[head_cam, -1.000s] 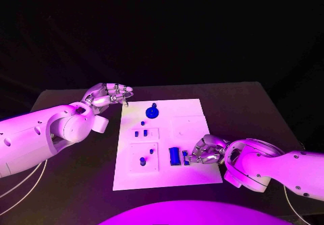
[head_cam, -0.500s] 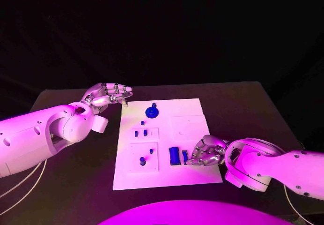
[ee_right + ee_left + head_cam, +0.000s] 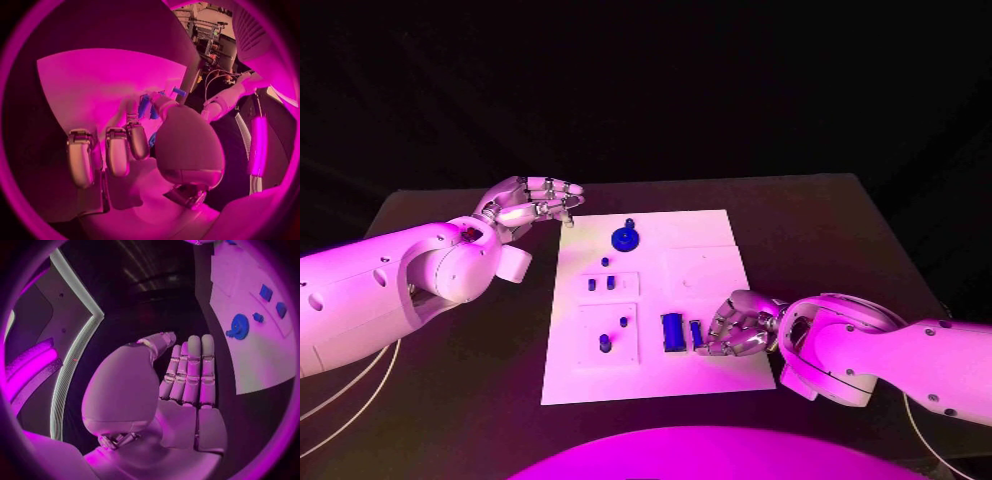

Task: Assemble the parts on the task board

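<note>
From my station I see the flat white rectangular task board (image 3: 711,375) lying in the middle of the black table (image 3: 834,220), with the job only partly done, as I judge it. A round blue gear-like part (image 3: 626,239) sits near the board's far end, several small blue pegs (image 3: 606,343) stand in the square recesses on its left half, and two upright blue rectangular blocks (image 3: 672,332) stand near its right-hand near corner. Whether each piece is fully seated I cannot tell, so I would reckon some fitting is left.

The right robot hand (image 3: 737,325) rests over the board's right near corner, fingers curled down beside the narrower block; I cannot tell whether it pinches that block or merely touches it. The left robot hand (image 3: 532,203) hovers just off the board's far left corner, holding nothing; the wrist camera shows its fingers (image 3: 189,371) laid straight and together, with a gap between them and the thumb.
</note>
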Motion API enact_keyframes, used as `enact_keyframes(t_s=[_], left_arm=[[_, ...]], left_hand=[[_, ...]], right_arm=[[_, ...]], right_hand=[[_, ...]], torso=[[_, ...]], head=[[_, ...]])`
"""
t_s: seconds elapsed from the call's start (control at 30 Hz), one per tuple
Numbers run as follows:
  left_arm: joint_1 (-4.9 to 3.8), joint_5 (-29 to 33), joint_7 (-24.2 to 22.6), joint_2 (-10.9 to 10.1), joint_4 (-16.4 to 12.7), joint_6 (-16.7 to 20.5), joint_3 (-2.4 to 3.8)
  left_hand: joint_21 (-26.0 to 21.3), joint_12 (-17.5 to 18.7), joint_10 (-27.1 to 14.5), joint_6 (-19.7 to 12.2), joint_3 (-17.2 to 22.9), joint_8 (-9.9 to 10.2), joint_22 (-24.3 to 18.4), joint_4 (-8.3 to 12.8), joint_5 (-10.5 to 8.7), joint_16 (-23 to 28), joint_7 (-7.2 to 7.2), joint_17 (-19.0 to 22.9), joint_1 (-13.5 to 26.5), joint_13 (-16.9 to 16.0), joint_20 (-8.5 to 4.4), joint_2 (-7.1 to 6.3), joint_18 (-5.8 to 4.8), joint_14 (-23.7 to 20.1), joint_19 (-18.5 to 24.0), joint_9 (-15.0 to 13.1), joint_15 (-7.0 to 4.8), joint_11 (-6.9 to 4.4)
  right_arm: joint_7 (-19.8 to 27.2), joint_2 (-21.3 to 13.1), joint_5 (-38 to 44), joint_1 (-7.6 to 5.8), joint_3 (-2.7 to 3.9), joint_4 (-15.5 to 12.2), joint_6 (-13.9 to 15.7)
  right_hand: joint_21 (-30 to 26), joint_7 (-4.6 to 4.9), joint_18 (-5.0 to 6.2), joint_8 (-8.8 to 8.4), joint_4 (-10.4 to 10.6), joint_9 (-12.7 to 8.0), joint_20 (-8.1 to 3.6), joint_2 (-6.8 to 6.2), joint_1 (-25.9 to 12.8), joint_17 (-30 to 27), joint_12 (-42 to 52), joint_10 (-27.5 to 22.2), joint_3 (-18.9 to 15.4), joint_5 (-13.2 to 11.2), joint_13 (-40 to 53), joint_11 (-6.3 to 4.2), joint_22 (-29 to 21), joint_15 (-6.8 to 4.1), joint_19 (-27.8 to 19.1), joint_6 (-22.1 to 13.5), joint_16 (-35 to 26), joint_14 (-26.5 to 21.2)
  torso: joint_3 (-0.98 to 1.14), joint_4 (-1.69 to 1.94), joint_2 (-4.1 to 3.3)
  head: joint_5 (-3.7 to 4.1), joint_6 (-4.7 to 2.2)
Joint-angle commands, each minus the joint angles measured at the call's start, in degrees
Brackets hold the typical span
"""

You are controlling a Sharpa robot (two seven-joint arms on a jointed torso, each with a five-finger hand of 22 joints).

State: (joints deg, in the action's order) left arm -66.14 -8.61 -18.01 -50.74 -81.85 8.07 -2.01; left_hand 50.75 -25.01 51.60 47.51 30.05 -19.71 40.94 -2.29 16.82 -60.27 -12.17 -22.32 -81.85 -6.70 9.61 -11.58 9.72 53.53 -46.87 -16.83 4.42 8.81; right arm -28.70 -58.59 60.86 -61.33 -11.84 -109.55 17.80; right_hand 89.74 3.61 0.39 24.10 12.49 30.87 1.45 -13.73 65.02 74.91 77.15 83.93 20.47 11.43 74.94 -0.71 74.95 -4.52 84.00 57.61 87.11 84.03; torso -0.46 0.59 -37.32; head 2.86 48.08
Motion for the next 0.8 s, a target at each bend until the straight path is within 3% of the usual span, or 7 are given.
enact_keyframes(t_s=[0.03,0.53,0.8], left_arm=[[-0.02,-0.09,-0.17,0.10,-0.14,-0.67,0.03],[-0.02,-0.09,-0.09,0.09,-0.18,-0.76,0.03],[-0.02,-0.09,0.00,0.09,-0.15,-0.86,0.03]], left_hand=[[-0.27,-0.23,-0.24,-0.44,-0.17,-0.30,-0.05,-0.11,0.09,-0.13,-0.26,0.07,0.24,0.09,0.14,0.25,0.76,-0.29,0.43,0.08,0.04,-0.05],[-0.33,-0.29,-0.28,-0.47,-0.15,-0.34,-0.08,-0.11,0.09,-0.17,-0.26,0.09,0.23,0.12,0.15,0.28,0.78,-0.31,0.41,0.09,0.04,-0.05],[-0.33,-0.29,-0.28,-0.47,-0.15,-0.34,-0.08,-0.11,0.09,-0.17,-0.26,0.09,0.23,0.12,0.15,0.28,0.78,-0.31,0.41,0.09,0.04,-0.05]], right_arm=[[0.69,0.24,0.79,0.03,-0.01,0.38,-1.27],[0.91,1.96,1.38,0.08,-0.01,3.07,-1.26],[0.90,2.45,1.36,0.15,-0.01,3.93,-1.98]], right_hand=[[0.26,0.11,-0.39,-0.35,0.17,-0.06,0.10,0.80,0.06,8.29,0.01,0.98,-0.24,-0.20,6.79,0.04,15.05,0.08,6.00,0.39,0.21,4.67],[0.26,-0.05,-0.39,-0.42,0.44,-0.07,0.08,1.86,0.45,8.32,0.60,1.22,0.13,0.16,7.20,-0.08,15.05,0.02,6.00,0.64,0.22,4.68],[0.26,-0.13,-0.39,-0.57,-0.58,-0.08,0.02,1.59,2.09,8.38,0.59,1.20,0.46,-0.75,7.22,-0.17,15.05,-0.07,6.00,0.68,0.24,4.69]], torso=[[-0.01,0.02,0.00],[-0.01,0.01,0.00],[-0.02,-0.01,0.04]], head=[[-0.02,0.02],[-0.06,0.07],[-0.05,0.14]])
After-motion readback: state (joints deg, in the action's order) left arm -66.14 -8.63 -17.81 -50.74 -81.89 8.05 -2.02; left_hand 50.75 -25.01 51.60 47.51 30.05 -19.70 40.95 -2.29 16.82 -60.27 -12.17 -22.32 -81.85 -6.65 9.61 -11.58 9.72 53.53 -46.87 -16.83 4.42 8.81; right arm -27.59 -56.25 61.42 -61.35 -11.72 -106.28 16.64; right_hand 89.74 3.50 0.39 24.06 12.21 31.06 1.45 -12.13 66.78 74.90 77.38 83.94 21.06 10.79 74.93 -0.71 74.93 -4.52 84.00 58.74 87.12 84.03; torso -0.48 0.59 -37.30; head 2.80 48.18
